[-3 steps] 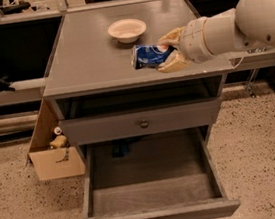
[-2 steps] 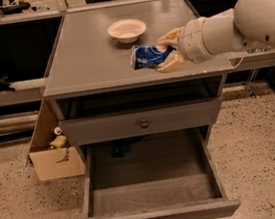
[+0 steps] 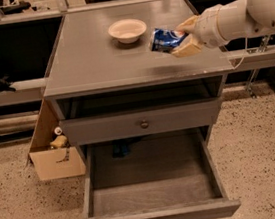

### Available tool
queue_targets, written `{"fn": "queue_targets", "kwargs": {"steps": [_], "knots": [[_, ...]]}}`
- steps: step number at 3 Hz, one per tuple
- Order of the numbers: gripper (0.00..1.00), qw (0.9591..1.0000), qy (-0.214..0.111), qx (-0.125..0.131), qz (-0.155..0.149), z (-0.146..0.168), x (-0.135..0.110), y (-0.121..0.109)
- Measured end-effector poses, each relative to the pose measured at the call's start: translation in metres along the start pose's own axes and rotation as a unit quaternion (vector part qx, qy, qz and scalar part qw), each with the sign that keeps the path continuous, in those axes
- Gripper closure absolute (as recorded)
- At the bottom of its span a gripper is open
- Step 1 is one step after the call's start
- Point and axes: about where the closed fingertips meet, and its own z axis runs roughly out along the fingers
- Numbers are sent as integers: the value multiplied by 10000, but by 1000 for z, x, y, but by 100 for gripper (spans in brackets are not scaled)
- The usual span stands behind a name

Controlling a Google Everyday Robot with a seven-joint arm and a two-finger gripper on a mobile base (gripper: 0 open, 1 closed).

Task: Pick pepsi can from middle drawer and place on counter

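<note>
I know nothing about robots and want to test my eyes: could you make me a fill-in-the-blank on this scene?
The gripper is shut on a blue ___. Both hang over the grey counter, right of the cream ___. The lowest drawer stands ___.
Missing: can, bowl, open.

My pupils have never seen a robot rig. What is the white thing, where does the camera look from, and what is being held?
There is one view, looking down at a grey cabinet from its front. The white arm reaching in from the right belongs to a mobile robot. At its tip is a two-finger gripper, shut on a tilted blue pepsi can above the counter. A cream bowl sits on the counter. Below, the middle drawer is pulled open. A cardboard box stands on the floor.
</note>
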Motion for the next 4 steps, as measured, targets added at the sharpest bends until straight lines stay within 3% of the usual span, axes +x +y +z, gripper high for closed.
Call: {"fn": "queue_targets", "kwargs": {"steps": [1, 2, 4], "knots": [[100, 9990, 108, 63, 418, 9, 33, -36], [81, 9970, 183, -22, 749, 24, 59, -61], [35, 9942, 231, -249, 1021, 47, 77, -77]]}}
